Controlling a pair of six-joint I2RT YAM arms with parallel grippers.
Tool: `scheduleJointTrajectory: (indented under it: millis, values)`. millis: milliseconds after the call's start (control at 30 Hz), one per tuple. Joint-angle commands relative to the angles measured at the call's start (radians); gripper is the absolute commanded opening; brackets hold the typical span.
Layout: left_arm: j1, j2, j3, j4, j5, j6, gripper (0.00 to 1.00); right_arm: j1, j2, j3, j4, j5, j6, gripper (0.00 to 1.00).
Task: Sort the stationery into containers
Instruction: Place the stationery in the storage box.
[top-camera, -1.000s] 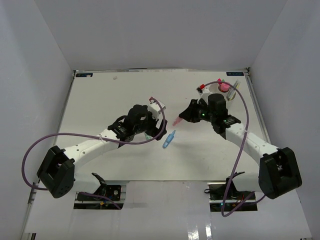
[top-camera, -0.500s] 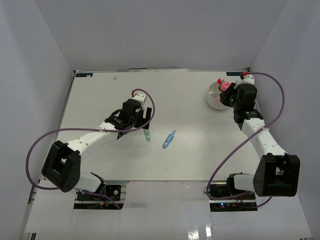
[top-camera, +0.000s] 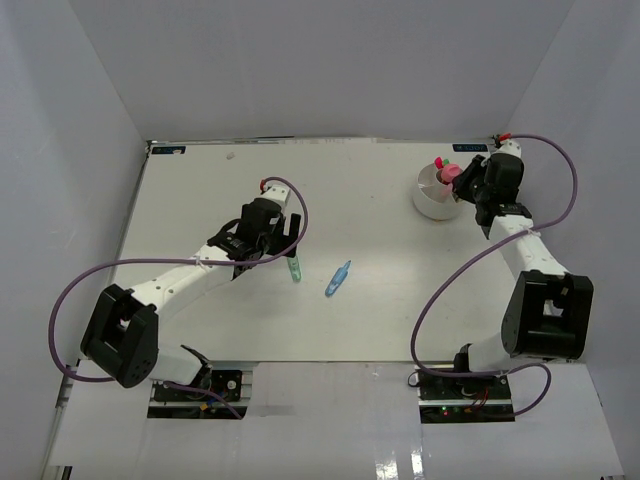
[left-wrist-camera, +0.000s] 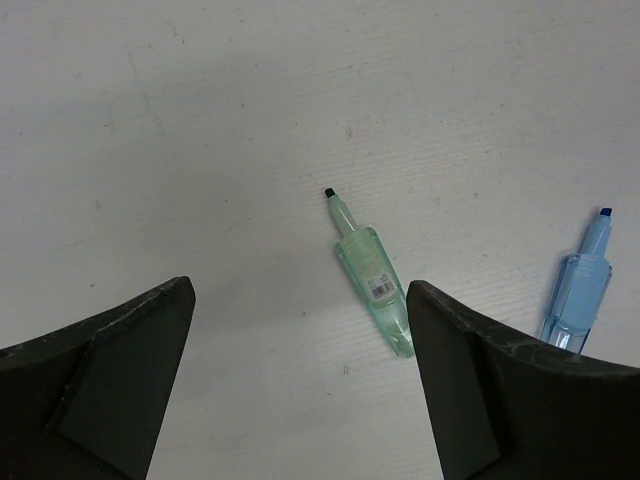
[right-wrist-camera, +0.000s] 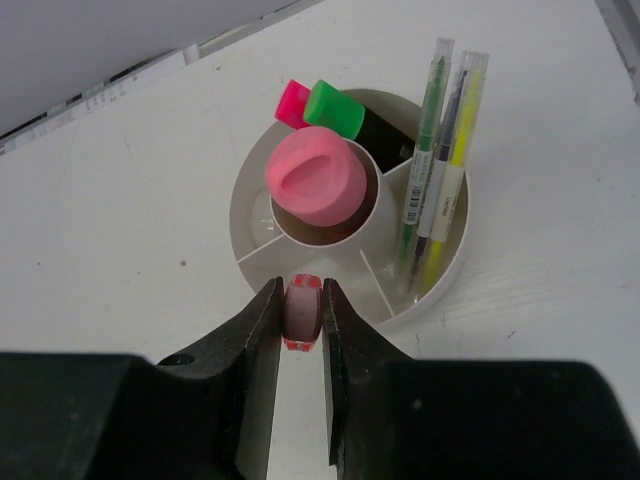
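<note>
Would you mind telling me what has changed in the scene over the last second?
The right gripper, shut on a small pink item, swung from the centre to the far right and now holds it over the white tub. The left gripper, open, drew back leftward, uncovering the green pen. The blue pen and the tub with its contents stayed put.

Left wrist view: the left gripper covers the lower end of the blue pen. Right wrist view: the right gripper covers both sides of the small pink item; the green-capped highlighter hides most of the pink-capped highlighter.
</note>
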Motion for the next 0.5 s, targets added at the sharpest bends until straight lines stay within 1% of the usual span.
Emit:
scheduleJointTrajectory:
  millis: [0,67,133,233,267,467]
  values:
    - [-0.001,-0.032,0.026,-0.010,-0.022,-0.008,0.98,-0.010,0.048,0.055,0.034,-0.052,0.019,0.18]
    - [-0.001,-0.032,0.026,-0.010,-0.020,-0.008,0.98,-0.013,0.063,0.058,0.035,-0.072,0.025,0.19]
    - [-0.001,-0.030,0.026,-0.010,-0.019,-0.008,0.98,-0.014,0.075,0.057,0.035,-0.078,0.026,0.22]
    - [-0.001,-0.027,0.028,-0.012,-0.014,-0.008,0.98,-0.019,0.095,0.060,0.032,-0.081,0.025,0.34]
    - [-0.001,-0.026,0.029,-0.013,-0.014,-0.008,0.98,-0.020,0.097,0.060,0.031,-0.085,0.025,0.41]
    - [-0.001,-0.018,0.034,-0.019,-0.005,-0.016,0.98,-0.023,0.091,0.062,0.014,-0.085,0.011,0.57]
